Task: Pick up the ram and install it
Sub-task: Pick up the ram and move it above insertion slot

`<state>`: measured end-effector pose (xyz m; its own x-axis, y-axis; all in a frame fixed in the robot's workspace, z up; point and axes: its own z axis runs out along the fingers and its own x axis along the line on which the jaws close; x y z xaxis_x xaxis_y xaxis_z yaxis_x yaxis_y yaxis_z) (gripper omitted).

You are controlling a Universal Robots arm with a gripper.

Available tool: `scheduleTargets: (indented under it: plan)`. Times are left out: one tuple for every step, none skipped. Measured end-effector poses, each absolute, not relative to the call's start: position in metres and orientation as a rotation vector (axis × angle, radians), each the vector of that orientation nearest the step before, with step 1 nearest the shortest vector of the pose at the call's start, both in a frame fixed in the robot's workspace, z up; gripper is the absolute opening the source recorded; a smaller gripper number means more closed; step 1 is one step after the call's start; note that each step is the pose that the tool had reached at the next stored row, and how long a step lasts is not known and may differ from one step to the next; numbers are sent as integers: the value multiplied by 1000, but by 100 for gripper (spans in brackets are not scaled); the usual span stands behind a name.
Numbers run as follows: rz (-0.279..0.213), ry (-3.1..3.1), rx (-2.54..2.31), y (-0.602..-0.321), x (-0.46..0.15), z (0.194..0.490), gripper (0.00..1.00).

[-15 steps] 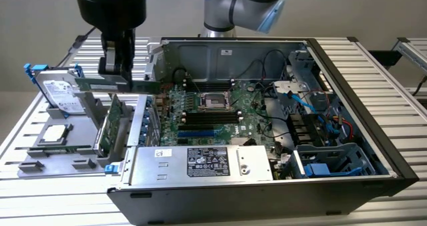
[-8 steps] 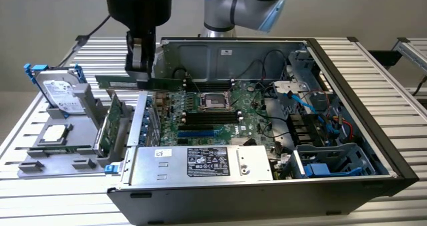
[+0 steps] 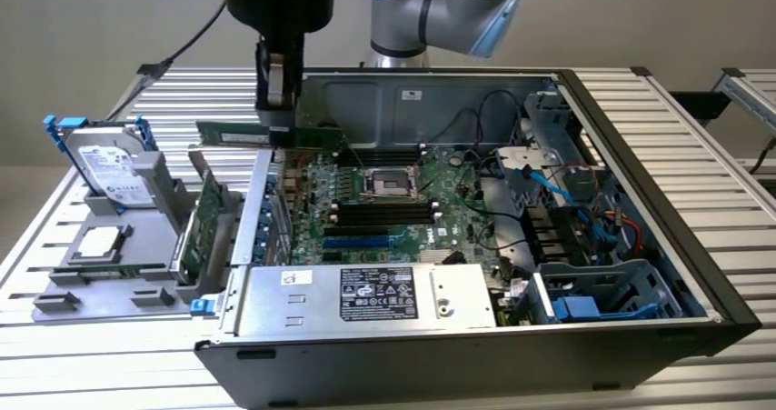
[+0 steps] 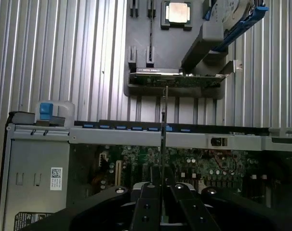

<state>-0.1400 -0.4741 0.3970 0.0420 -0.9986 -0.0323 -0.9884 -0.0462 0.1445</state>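
Legible text: "DELL" on the motherboard; none on power-supply label (image 3: 376, 294).

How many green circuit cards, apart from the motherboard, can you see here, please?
2. The ram is gripped by the tool above the computer case; the expansion card stands on edge in the grey holder beside the case. Others may be hidden inside.

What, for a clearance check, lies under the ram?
Under the ram, gripped by the tool: the case's metal rail and motherboard. The tool covers whatever lies beneath the gripped middle.
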Motion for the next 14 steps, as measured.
scheduleTargets:
  plan:
    - [-189,-2111,2206,-472,-138,397,14]
    - [-189,-2111,2206,-469,-135,397,14]
    - [-189,-2111,2206,-467,-132,397,14]
    - [-189,-2111,2206,-465,-129,397,14]
    - [-189,-2111,2206,-462,-126,397,14]
    - [-189,-2111,2206,-461,-123,397,14]
    - [-189,-2111,2206,-459,-120,397,14]
    - [-189,-2111,2206,-457,-117,397,14]
    - [-189,-2111,2206,-456,-114,397,14]
    - [-189,-2111,2206,-454,-111,396,14]
    - [-189,-2111,2206,-453,-108,396,14]
    - [-188,-2111,2207,-452,-105,395,14]
    - [-186,-2112,2208,-450,-102,395,14]
    - [-183,-2114,2209,-449,-100,394,14]
